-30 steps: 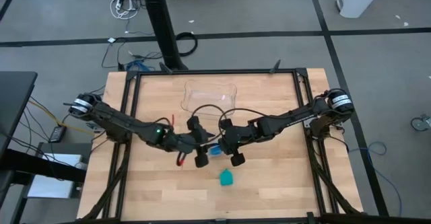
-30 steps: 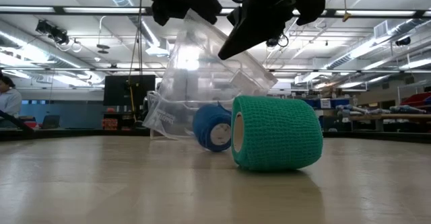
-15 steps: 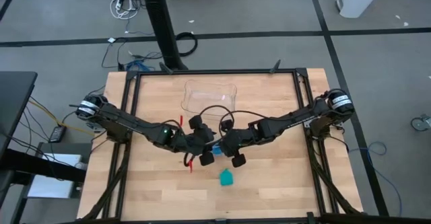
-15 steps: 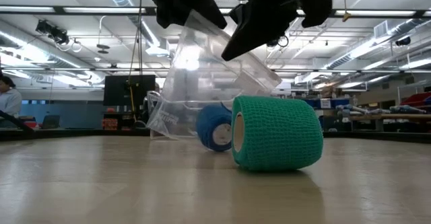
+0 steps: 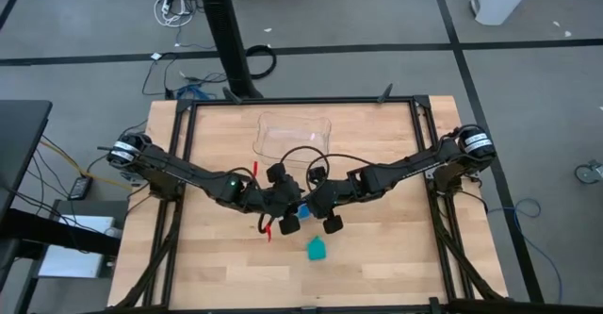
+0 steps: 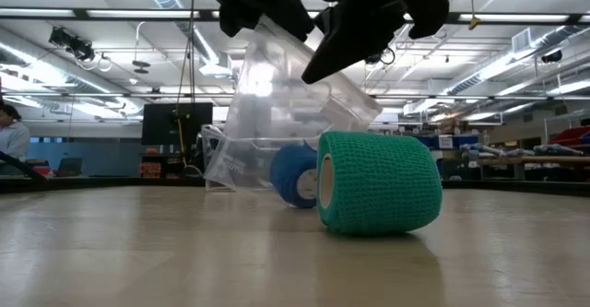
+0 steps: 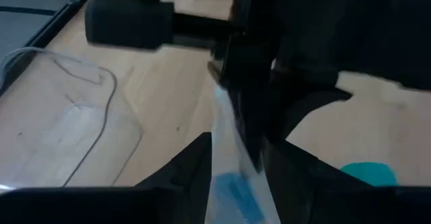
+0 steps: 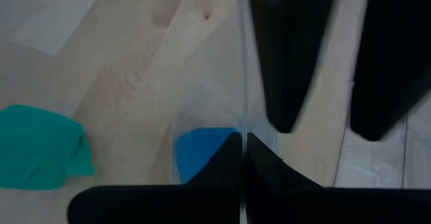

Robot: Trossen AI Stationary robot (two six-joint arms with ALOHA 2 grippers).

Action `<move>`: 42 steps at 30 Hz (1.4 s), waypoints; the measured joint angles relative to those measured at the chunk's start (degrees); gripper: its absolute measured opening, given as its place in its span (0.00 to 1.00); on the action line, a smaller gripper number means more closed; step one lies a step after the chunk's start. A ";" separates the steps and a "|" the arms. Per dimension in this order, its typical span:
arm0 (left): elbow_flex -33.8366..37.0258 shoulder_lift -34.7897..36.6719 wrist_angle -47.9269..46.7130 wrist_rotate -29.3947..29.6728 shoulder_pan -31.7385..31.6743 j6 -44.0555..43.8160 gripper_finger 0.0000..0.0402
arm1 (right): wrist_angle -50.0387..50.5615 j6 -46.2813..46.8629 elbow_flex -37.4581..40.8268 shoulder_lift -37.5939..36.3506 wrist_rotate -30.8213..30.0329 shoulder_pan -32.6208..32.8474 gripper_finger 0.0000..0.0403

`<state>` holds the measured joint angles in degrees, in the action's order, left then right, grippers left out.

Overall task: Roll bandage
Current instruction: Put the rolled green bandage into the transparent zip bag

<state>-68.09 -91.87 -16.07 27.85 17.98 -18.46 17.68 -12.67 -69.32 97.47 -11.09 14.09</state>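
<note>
The bandage [image 5: 316, 249] is a teal roll lying on its curved side on the table near the front, and no gripper touches it [image 6: 378, 183]. Just behind it a clear plastic package [image 6: 277, 95] with a small blue roll [image 6: 293, 173] inside hangs tilted. My right gripper [image 8: 242, 146] is shut on the package's upper edge. My left gripper [image 7: 239, 163] faces it from the left, its fingers apart on either side of the same plastic. My right gripper pinches the package's upper edge [image 8: 244, 126] between its two fingers, slanting down from the table's right. The package hangs tilted below the fingers, with its lower corner [image 6: 217, 183] on the table. My left gripper: I cannot tell whether its fingers touch the plastic between them.
A clear plastic tray [image 5: 292, 135] lies on the far middle of the table. A dark metal frame [image 5: 184, 163] runs along the table's edges. The wood on the near left and near right is bare.
My left gripper has moved a little toward the table's right, closer to my right gripper and the package. The teal roll has not moved.
</note>
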 joint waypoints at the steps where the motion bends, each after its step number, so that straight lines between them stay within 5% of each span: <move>1: -0.30 0.06 0.02 -0.47 -0.02 0.00 0.34 | 0.16 0.00 0.00 0.00 0.05 -0.02 0.00; 12: -1.23 -0.13 -4.62 -1.84 -1.55 -7.01 0.33 | 0.01 0.16 -0.02 0.00 -2.20 -0.26 0.00; 42: -1.16 -0.33 -5.43 -3.75 -3.34 -5.81 0.33 | 4.63 -2.95 -4.23 0.00 -3.04 -0.30 0.00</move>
<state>-69.25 -92.20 -21.50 24.10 14.63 -24.27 22.31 -15.62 -73.55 97.47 -14.13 13.79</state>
